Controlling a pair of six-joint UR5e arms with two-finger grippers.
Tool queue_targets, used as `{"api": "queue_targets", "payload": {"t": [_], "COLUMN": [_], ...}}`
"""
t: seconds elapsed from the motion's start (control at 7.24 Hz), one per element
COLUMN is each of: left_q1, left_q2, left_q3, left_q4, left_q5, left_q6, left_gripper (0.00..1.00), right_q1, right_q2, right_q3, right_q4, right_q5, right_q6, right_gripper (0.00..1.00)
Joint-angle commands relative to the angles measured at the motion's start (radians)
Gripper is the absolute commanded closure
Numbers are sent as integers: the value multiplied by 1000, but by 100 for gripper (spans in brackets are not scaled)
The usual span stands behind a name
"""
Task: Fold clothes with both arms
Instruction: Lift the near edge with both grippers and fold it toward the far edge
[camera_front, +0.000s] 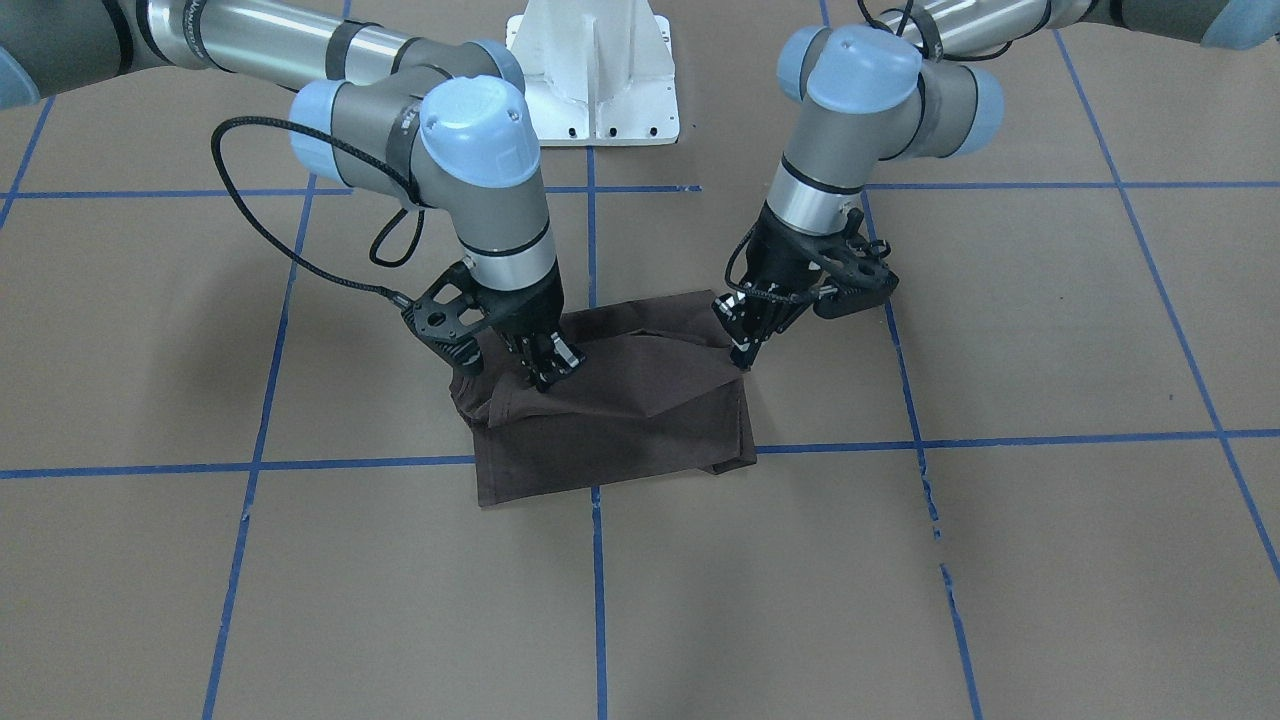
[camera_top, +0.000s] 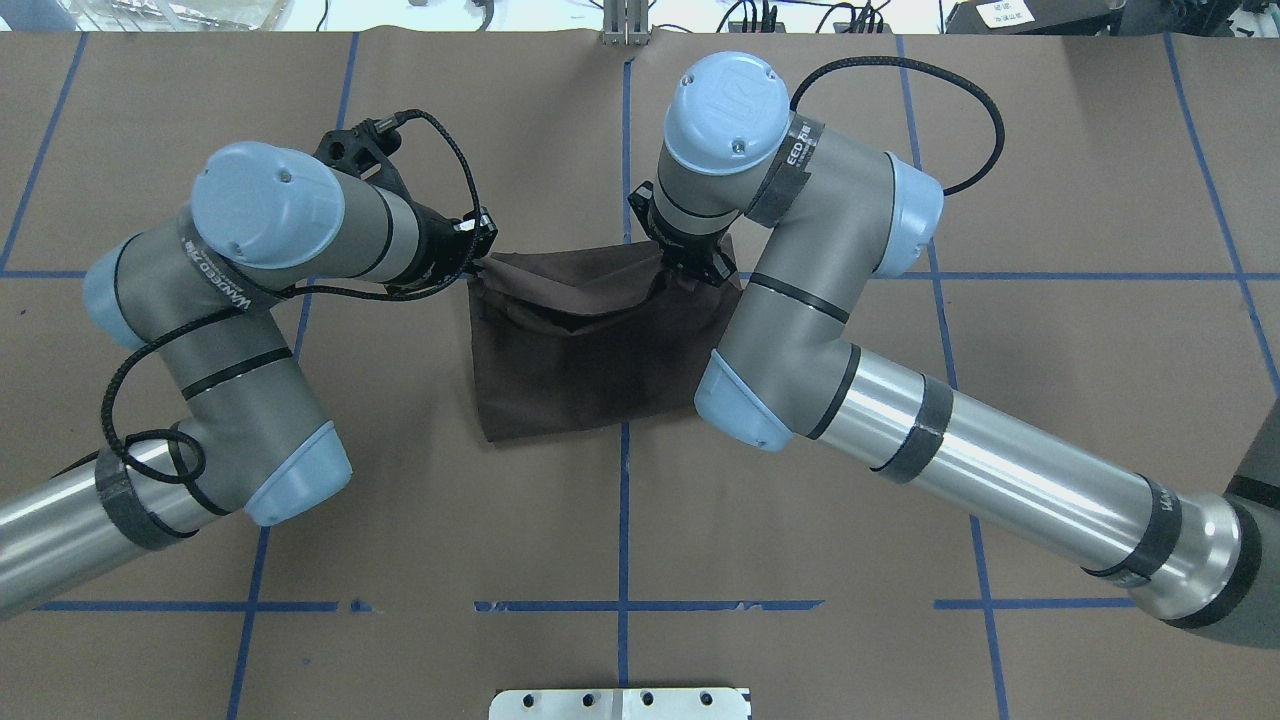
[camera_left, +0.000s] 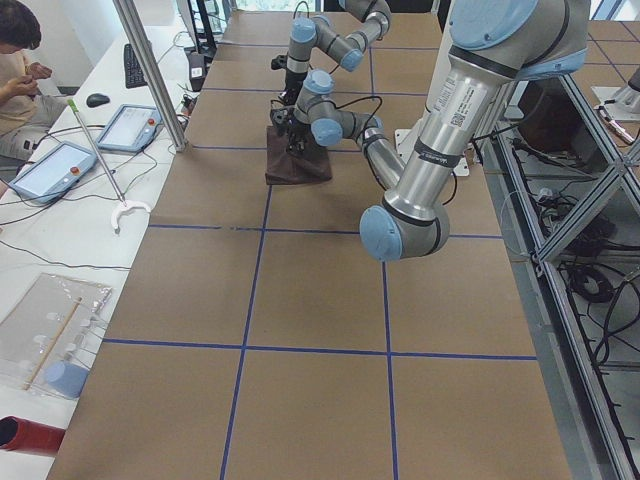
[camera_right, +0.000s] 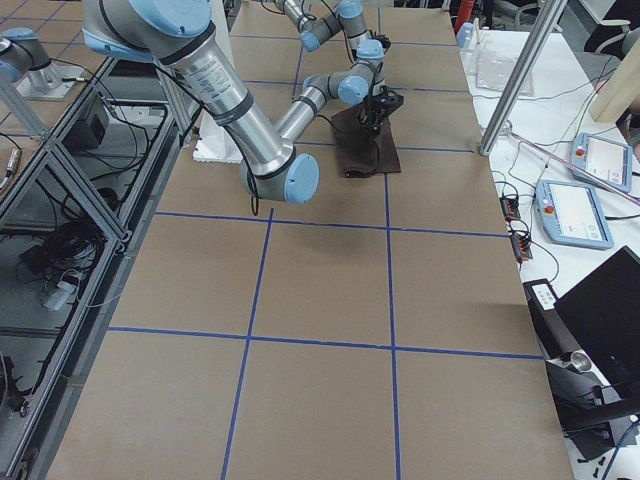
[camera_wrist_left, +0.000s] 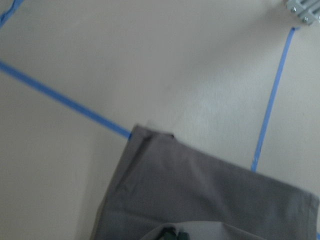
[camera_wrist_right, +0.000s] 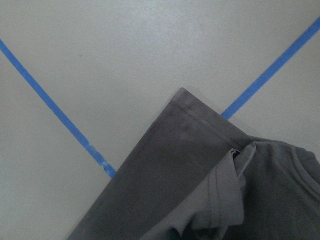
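The dark grey-brown T-shirt (camera_front: 620, 420) lies folded into a small rectangle at the table's middle (camera_top: 590, 370). Its top layer is lifted into a taut ridge between both grippers. My left gripper (camera_front: 743, 360) is shut on the shirt's top layer at one far corner (camera_top: 478, 262). My right gripper (camera_front: 548, 375) is shut on the top layer at the other far corner (camera_top: 690, 265). The left wrist view shows the flat lower layer (camera_wrist_left: 200, 200). The right wrist view shows a hem corner and the ribbed collar (camera_wrist_right: 225, 195). The chest lettering and tags are hidden.
The brown paper table carries a grid of blue tape lines (camera_front: 595, 560). The white pedestal base (camera_front: 600, 80) stands behind the shirt. A metal pole (camera_left: 150, 75), tablets (camera_left: 55, 165) and a seated person (camera_left: 20, 60) are on the operators' side.
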Motion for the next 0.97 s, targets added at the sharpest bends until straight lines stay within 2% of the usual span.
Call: {"api": "queue_targets", "payload": {"t": [0.0, 0.14, 0.28, 0.41, 0.55, 0.69, 0.83], "left_q1": [-75, -132, -152, -178, -183, -181, -168], "left_q2": [-99, -107, -106, -100, -69, -48, -28], "left_q3": [313, 320, 305, 288, 233, 181, 175], "left_q4": [-221, -247, -251, -252, -252, -248, -251], "left_q5": [1, -26, -105, -180, -204, -206, -206], "left_q6": [80, 96, 96, 98, 96, 96, 93], "left_gripper": [39, 36, 35, 35, 36, 43, 80], "right_q1": [60, 153, 173, 171, 147, 106, 76], "right_q2": [140, 179, 184, 184, 174, 169, 140], "right_q3": [-328, -374, -371, -354, -321, -314, -279], "right_q4": [201, 210, 208, 210, 204, 204, 205], "right_q5": [7, 151, 201, 202, 200, 179, 122], "right_q6": [-101, -153, -151, -143, -141, -132, -125], "right_gripper": [0, 0, 0, 0, 0, 8, 40]}}
